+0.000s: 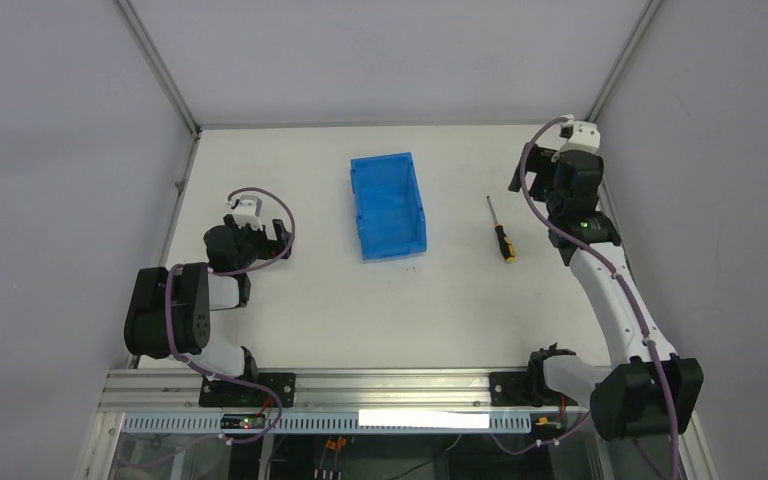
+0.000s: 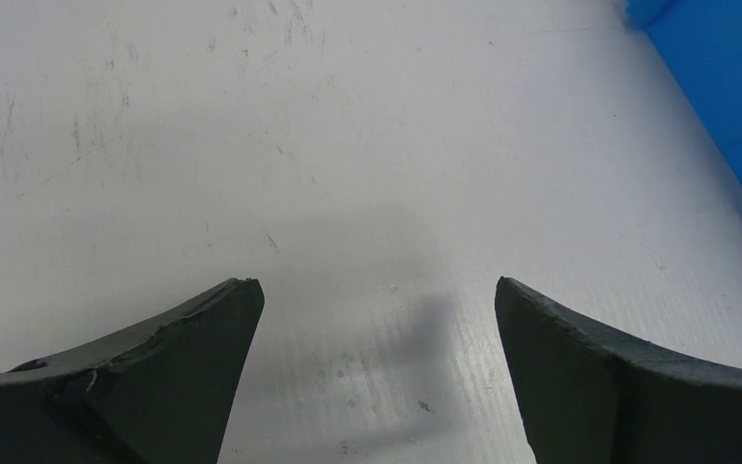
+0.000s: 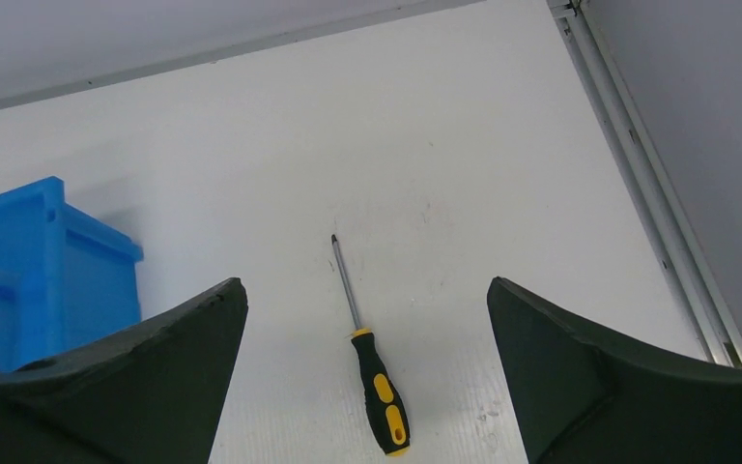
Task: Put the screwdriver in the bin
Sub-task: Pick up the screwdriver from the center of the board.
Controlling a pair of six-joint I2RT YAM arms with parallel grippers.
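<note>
The screwdriver (image 1: 501, 232) lies flat on the white table, right of the bin (image 1: 388, 205), its black and yellow handle toward the near side. In the right wrist view the screwdriver (image 3: 372, 372) shows between and beyond my fingers, and the blue bin (image 3: 48, 271) is at the left. My right gripper (image 3: 365, 282) hangs open above the table with nothing in it, up by the far right corner (image 1: 518, 172). My left gripper (image 2: 375, 281) is open and empty over bare table, left of the bin (image 2: 725, 77), whose blue wall shows at top right.
Grey enclosure walls ring the table. An aluminium rail (image 3: 657, 222) runs along the right table edge close to the right arm. The left arm (image 1: 175, 310) is folded near the left edge, with its gripper (image 1: 278, 232) pointing toward the bin.
</note>
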